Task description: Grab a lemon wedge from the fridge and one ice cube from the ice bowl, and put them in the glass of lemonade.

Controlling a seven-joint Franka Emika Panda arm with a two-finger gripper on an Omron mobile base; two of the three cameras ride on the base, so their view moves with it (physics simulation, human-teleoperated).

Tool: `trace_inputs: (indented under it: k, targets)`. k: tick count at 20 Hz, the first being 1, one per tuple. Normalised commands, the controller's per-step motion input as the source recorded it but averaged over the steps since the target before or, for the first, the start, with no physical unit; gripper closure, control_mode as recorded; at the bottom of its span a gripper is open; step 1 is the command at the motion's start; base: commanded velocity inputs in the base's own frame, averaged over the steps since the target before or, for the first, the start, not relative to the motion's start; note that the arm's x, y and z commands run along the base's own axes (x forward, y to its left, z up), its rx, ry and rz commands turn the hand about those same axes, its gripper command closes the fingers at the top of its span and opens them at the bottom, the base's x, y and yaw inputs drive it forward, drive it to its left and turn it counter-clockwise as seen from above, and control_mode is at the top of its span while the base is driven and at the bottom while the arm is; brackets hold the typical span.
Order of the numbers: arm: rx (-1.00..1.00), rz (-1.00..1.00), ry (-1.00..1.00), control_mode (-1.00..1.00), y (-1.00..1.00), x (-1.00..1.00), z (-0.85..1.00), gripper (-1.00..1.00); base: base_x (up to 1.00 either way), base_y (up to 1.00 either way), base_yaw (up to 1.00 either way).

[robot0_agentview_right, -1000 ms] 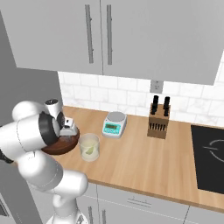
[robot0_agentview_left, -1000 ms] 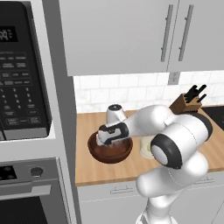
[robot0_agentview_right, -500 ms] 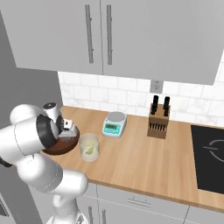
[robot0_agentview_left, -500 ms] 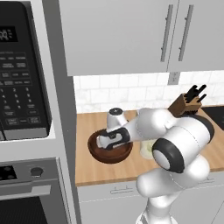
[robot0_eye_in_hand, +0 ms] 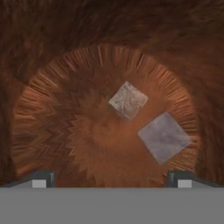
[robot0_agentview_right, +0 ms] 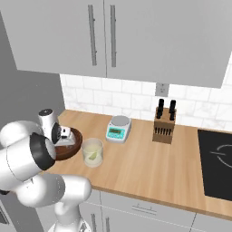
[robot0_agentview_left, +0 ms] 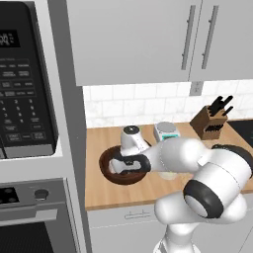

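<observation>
hand view looks straight down into the ice bowl [robot0_eye_in_hand: 52, 65], where two ice cubes [robot0_eye_in_hand: 128, 100] lie close together on its floor, the nearer cube [robot0_eye_in_hand: 164, 136] to the right. the fingers [robot0_eye_in_hand: 111, 179] stand wide apart and hold nothing. the glass of lemonade [robot0_agentview_right: 92, 152] sits on the bench [robot0_agentview_right: 149, 167] just beside the bowl. the risk: a descent between the cubes could pinch both, or push one aside.

Pale grey upper cabinets with long bar handles [robot0_agentview_right: 93, 35] hang above a white tiled backsplash [robot0_agentview_right: 136, 102] and light wooden countertop [robot0_agentview_right: 149, 174].
</observation>
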Motion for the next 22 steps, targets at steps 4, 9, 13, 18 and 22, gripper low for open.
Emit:
trace_inputs:
  k: [4,9,13,18,22]
  targets:
    - [0.00,0.07,0.00,-1.00,0.04,-0.23,0.00,-1.00,0.00,0.00,0.00]
    - [0.00,0.00,0.00,-1.00,-0.12,0.11,0.09,-1.00,0.00,0.00,0.00]
    - [0.00,0.00,0.10,-1.00,-0.20,0.21,0.56,-1.00,0.00,0.00,0.00]
    - [0.00,0.00,0.15,-1.00,-0.01,0.22,0.25,-1.00,0.00,0.00,0.00]
    - [-0.01,0.00,0.33,-1.00,0.10,0.39,-0.02,-1.00,0.00,0.00,0.00]
